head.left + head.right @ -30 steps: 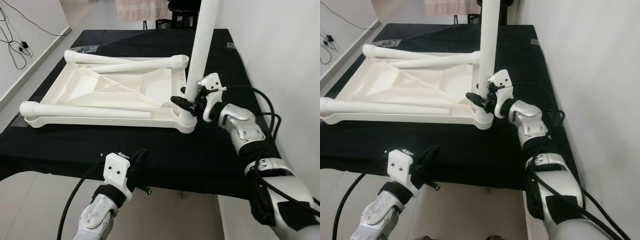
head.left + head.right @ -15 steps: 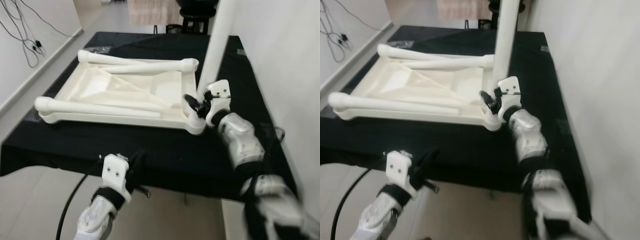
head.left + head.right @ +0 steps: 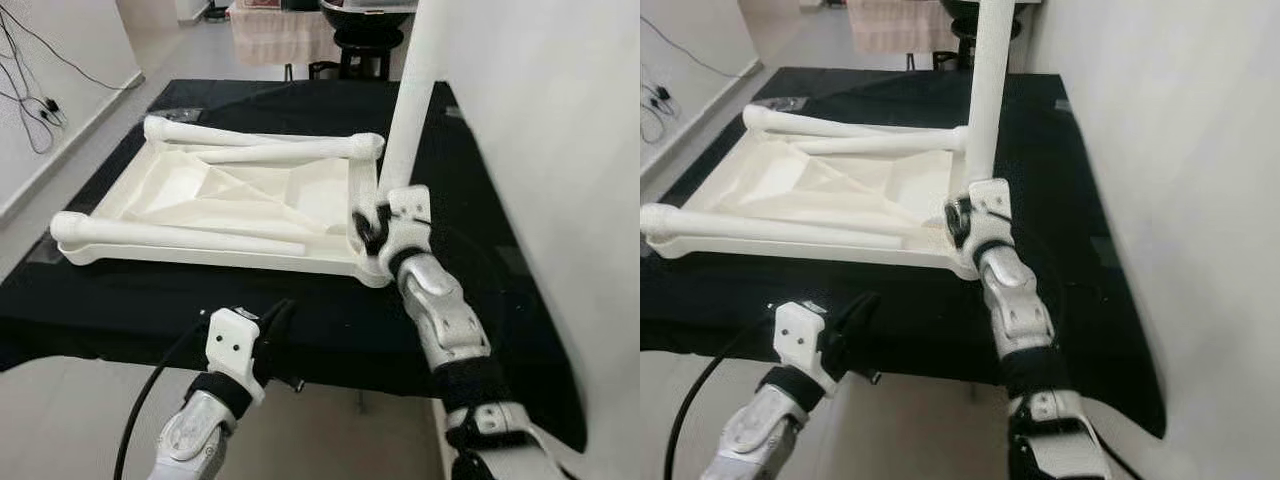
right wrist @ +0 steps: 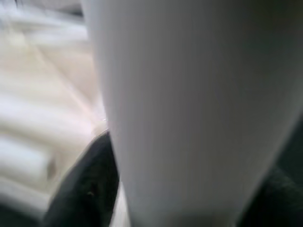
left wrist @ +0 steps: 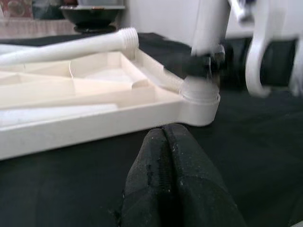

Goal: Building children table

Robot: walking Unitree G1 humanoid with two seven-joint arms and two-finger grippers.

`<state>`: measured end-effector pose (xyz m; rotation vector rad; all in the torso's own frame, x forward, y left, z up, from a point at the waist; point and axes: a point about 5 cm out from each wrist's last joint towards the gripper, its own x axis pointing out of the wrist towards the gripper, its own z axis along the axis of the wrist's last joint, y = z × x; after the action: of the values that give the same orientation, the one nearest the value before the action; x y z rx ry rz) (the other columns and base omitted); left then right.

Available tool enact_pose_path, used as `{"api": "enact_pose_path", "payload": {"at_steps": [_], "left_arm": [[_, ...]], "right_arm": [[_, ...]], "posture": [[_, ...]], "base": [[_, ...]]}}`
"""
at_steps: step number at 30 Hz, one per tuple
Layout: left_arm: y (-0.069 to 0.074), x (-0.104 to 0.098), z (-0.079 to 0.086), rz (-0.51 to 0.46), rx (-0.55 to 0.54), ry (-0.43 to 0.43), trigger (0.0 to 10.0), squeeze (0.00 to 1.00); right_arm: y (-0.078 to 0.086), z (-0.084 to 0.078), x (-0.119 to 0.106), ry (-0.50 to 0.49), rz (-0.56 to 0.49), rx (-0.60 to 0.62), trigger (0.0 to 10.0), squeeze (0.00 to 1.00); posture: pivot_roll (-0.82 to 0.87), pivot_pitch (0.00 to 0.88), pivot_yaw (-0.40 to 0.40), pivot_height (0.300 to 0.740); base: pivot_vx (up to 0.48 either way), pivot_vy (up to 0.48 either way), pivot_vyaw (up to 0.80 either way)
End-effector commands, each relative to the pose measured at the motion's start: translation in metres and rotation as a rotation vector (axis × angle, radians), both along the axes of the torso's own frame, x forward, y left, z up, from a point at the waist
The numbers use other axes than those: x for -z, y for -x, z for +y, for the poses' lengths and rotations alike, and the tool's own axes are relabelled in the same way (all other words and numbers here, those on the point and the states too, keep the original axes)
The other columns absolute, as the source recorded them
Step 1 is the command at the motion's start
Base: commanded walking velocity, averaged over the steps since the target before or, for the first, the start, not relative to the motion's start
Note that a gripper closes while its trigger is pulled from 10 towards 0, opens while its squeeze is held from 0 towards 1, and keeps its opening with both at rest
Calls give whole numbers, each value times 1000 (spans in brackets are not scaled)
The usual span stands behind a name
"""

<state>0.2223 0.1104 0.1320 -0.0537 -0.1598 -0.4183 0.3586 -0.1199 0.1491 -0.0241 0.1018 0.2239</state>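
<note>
The step in hand is judged to be the seating of a leg in its corner socket. The upright leg (image 3: 408, 110) stands in the near right corner of the overturned tabletop (image 3: 250, 195), which lies on the black surface (image 3: 480, 290). The right gripper (image 3: 372, 226) is set low on that leg, just above the socket (image 5: 200, 97), and its jaws are closed around the shaft. In the right wrist view the leg is seen pressed close against one dark finger (image 4: 83, 189).

Three more legs are seen lying loose across the tabletop, away from the right jaws: the near leg (image 3: 170, 235) along the front edge and two far legs (image 3: 265, 148) towards the back.

The left gripper (image 3: 272, 322) hangs just above the surface near its front edge (idle, by the look of it), and its jaws are shown pressed together on nothing in the left wrist view.

The next move is judged to call for the leg to be turned or pushed down until it sits home, the shaft being kept plumb. The threaded end (image 5: 129, 36) of a lying leg is shown by the left wrist view; from the head views that thread cannot be made out.
</note>
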Motion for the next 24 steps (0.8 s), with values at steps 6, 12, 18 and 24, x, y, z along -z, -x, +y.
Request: {"api": "enact_pose_path", "payload": {"at_steps": [6,12,18,24], "left_arm": [[1,6,0,30,-1,-3,10000,0],[0,6,0,29,-3,-4,10000,0],[0,7,0,29,-4,-4,10000,0],[1,7,-1,29,-5,-4,10000,0]], "right_arm": [[-6,18,-42,-61,-127,-336,10000,0],[-13,13,-42,-32,-65,-629,10000,0],[-16,7,-39,-3,-36,-749,0,0],[-18,-2,-40,1,-31,-757,0,0]], "posture": [[117,125,-8,740],[120,121,-10,740],[129,121,-11,740],[126,124,-11,740]], "base": [[0,0,0],[0,0,0],[0,0,0],[0,0,0]]}}
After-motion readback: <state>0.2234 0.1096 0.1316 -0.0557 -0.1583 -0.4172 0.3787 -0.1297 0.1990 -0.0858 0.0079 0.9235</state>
